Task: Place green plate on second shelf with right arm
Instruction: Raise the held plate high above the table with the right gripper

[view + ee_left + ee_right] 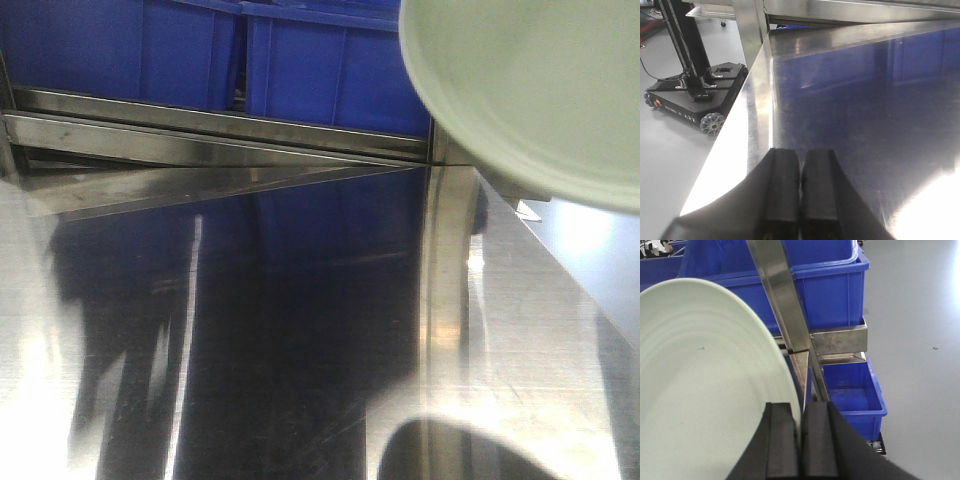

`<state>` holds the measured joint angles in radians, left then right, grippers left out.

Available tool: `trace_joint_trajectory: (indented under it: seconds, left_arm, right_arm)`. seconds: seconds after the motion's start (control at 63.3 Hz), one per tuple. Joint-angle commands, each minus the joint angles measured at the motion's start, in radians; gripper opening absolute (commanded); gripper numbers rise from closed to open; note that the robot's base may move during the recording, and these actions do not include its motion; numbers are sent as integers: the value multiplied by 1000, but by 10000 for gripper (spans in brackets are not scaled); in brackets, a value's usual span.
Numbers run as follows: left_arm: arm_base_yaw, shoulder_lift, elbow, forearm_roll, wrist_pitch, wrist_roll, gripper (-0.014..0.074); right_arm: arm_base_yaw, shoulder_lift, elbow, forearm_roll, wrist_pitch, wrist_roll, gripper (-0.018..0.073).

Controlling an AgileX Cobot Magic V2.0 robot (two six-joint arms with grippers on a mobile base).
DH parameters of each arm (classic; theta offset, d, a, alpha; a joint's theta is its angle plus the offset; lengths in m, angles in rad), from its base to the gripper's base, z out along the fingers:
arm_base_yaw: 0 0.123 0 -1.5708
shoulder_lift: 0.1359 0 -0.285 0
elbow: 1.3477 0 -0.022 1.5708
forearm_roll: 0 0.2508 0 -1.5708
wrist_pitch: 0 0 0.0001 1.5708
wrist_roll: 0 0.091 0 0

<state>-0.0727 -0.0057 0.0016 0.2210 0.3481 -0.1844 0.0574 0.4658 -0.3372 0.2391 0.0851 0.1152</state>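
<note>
The green plate (705, 380), pale and faintly ringed, is held aloft, tilted, by its rim

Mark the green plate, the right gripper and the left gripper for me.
green plate (705, 385): right wrist view, on its ringed inner face.
right gripper (801, 415): right wrist view, between the fingertips clamping the plate's rim.
left gripper (800, 167): left wrist view, between its closed, empty fingertips.

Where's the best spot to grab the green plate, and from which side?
Grab it by the rim, coming in edge-on from outside. The plate is wide, shallow and thin, so only its low edge fits between two fingers. The right gripper pinches it that way, with one finger on each face of the rim.
</note>
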Motion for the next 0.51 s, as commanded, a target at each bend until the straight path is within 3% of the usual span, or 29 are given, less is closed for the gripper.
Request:
trace_joint_trajectory:
  seconds: [0.0,0.489]
  left_arm:
    - [-4,-24,42,1,-61,-5,125]
    - [-4,-24,42,1,-61,-5,125]
  right_arm:
    - [-7,-10,-24,2,-117,-2,55]
    - [-7,-10,-24,2,-117,-2,55]
